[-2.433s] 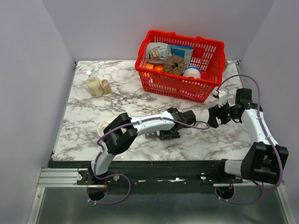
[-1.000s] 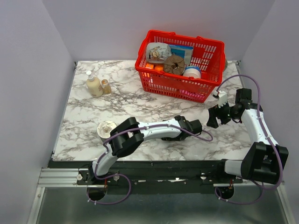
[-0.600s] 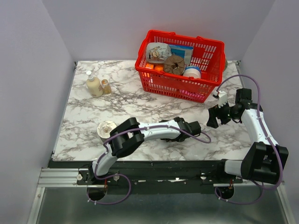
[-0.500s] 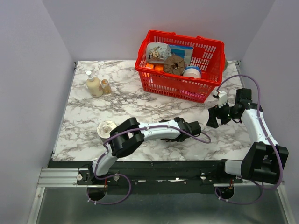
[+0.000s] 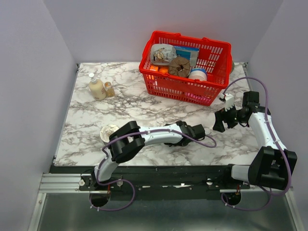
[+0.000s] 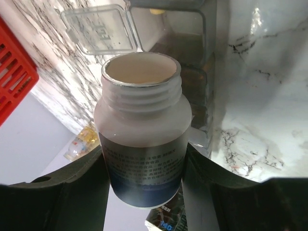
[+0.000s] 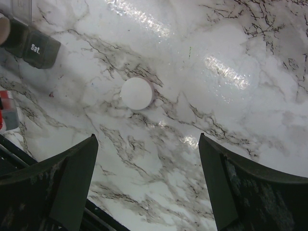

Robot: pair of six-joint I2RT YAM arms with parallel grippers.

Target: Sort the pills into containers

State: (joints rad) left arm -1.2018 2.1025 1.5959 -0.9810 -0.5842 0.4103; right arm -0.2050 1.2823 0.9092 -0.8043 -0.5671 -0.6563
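Observation:
My left gripper [image 6: 142, 175] is shut on a white pill bottle [image 6: 142, 120] with a dark label and no cap, its fingers [image 6: 72, 192] pressing both sides. The bottle's mouth points at the containers [image 6: 197, 82], a dark grey strip of compartments with one clear lid [image 6: 98, 31] flipped open. A small yellowish bit [image 6: 156, 10] shows at the top edge of the strip; I cannot make out pills inside the bottle. In the top view the left arm [image 5: 159, 134] covers the strip. My right gripper [image 7: 149, 192] [image 5: 219, 120] hangs open above a round white cap [image 7: 137, 93]; the strip's "Sat." end [image 7: 41, 48] lies beyond it.
A red basket [image 5: 185, 91] full of goods stands at the back right. Two small bottles [image 5: 98, 88] stand at the back left. A round silvery tin [image 5: 108, 132] sits by the left arm's elbow. The marble table [image 5: 96, 115] ends at a dark front rail.
The left arm has drawn back slightly to the left, still holding the bottle. The right arm has not moved.

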